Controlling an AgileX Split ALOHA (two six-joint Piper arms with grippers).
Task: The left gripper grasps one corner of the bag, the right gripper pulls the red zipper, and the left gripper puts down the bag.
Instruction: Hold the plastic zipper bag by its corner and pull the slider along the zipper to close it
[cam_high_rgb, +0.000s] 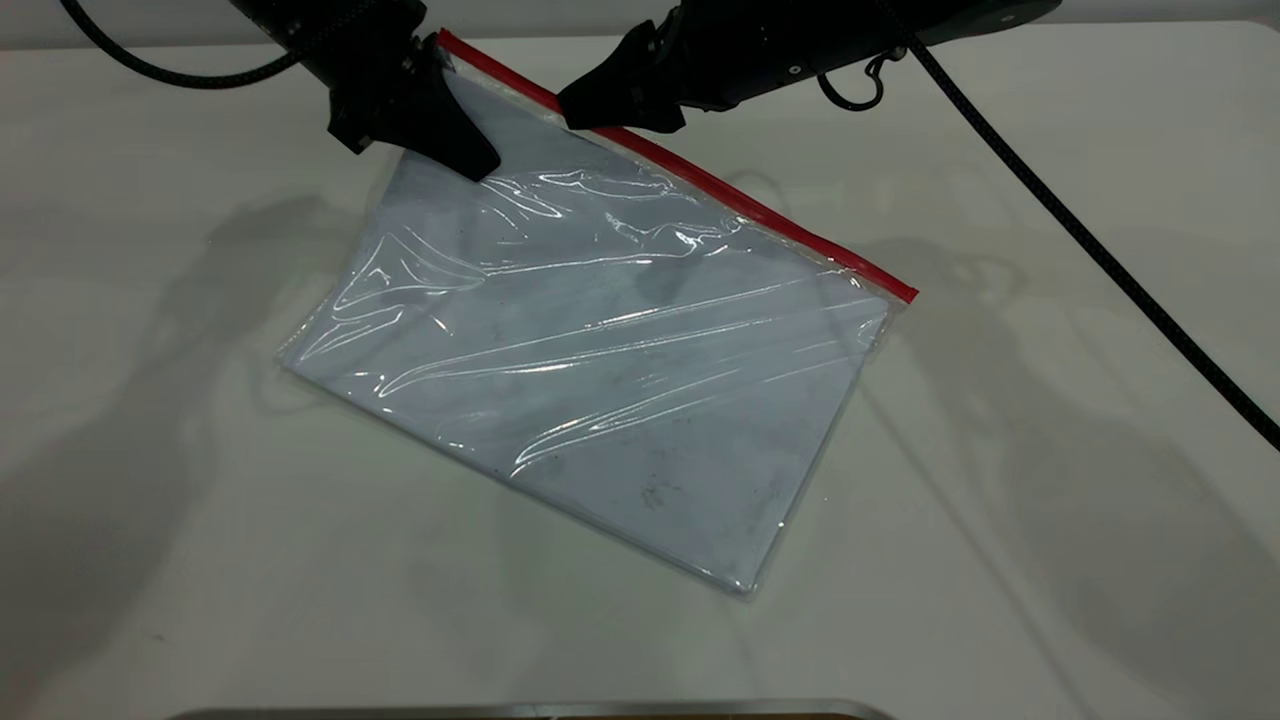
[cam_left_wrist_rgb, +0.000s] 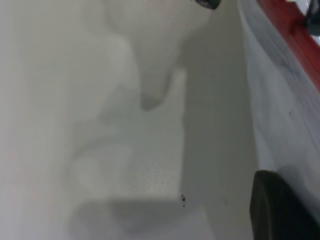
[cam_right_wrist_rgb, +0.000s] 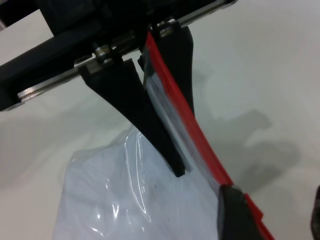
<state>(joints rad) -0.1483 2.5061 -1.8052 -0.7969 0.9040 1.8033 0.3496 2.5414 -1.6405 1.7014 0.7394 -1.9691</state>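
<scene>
1. Bag (cam_high_rgb: 600, 370): thin, limp, slippery; spread mid-worktop, its corner (cam_high_rgb: 447, 45) raised toward the far edge.
2. Left gripper (cam_high_rgb: 425, 95): clamped on that corner.
3. Right gripper (cam_high_rgb: 610, 105): closing on the red zipper (cam_high_rgb: 760, 212).

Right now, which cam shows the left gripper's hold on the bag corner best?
Right wrist view: the left gripper has its two fingers closed on the bag beside the red zipper. The exterior view shows the grip from farther off. The left wrist view shows only one fingertip against the bag.
</scene>
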